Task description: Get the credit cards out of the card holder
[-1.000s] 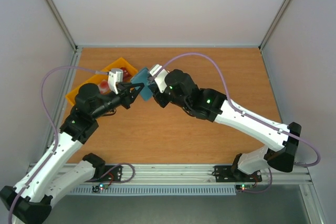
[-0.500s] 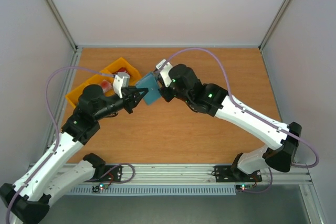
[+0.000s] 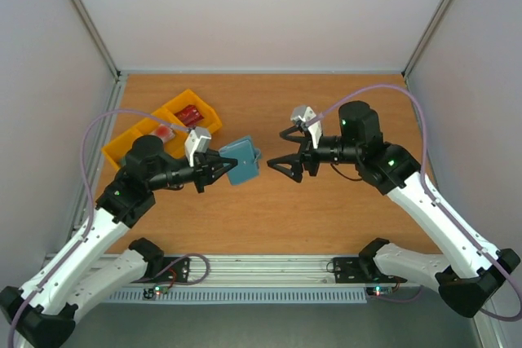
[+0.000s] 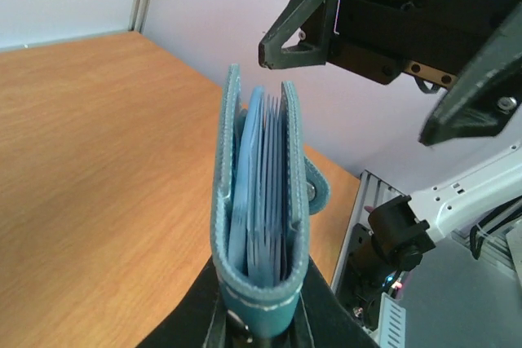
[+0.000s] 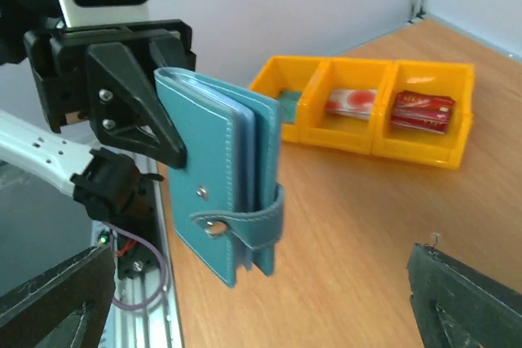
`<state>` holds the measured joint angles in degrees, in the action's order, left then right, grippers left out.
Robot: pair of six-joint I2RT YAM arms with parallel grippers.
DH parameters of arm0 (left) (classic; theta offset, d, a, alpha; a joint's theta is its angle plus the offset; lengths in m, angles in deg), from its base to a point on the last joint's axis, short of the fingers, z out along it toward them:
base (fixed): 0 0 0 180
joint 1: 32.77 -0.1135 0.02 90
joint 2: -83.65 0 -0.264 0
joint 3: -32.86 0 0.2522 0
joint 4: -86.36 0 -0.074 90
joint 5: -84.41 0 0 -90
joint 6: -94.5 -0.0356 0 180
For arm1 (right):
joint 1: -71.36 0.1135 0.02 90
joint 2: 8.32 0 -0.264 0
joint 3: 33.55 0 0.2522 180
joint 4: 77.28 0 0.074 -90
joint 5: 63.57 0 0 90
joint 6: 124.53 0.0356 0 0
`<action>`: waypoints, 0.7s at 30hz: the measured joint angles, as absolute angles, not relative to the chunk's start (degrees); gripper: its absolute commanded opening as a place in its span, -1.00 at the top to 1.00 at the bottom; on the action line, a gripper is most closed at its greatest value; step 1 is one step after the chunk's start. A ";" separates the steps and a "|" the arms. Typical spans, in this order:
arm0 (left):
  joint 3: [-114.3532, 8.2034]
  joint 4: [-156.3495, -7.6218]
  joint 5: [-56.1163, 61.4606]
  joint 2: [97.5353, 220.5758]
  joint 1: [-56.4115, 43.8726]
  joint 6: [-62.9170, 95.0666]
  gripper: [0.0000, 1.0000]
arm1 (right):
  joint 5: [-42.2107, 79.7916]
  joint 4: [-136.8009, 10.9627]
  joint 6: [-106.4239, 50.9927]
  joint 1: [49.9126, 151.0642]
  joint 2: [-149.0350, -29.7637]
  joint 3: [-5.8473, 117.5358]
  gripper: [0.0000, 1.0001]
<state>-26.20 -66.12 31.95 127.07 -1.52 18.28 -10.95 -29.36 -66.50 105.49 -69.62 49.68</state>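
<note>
**Card holder (image 3: 241, 160) clamped in the left gripper (image 3: 222, 169), raised off the table (image 3: 342, 103).**
The holder is gripped at its spine edge over the table's left-centre. Its snap strap (image 5: 238, 222) is fastened across the free edge (blue inner leaves show between the covers). The left jaws stand narrow on it. The right gripper (image 3: 276, 148) faces it, well apart, spread wide and holding nothing. Behind sits the yellow tray (image 5: 424, 156), with a pale pinkish-red card (image 5: 352, 102) in its middle compartment.

Left gripper (image 3: 218, 170) tight, right gripper (image 3: 281, 149) wide.
</note>
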 measured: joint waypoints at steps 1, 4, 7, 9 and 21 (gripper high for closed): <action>-26.23 -66.17 32.15 127.42 -1.52 18.91 0.99 | -11.76 -31.37 -65.42 106.30 -69.14 48.46 -0.97; -26.23 -66.52 32.21 128.49 -1.52 20.66 1.00 | -5.97 -36.55 -62.02 110.80 -68.79 44.52 -0.97; -26.23 -68.31 33.44 129.14 -1.57 23.11 1.00 | 1.07 -39.53 -59.52 114.71 -69.79 42.51 -0.97; -26.23 -69.45 34.22 129.21 -1.57 24.09 0.99 | 3.49 -41.10 -58.41 115.15 -71.04 42.82 -0.97; -23.73 -74.71 45.63 127.94 -2.31 20.90 1.00 | -21.64 -34.72 -63.87 106.23 -75.15 48.68 -0.16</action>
<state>-23.73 -74.71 45.63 127.94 -2.31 20.90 -21.64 -34.72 -63.87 106.23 -75.15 48.68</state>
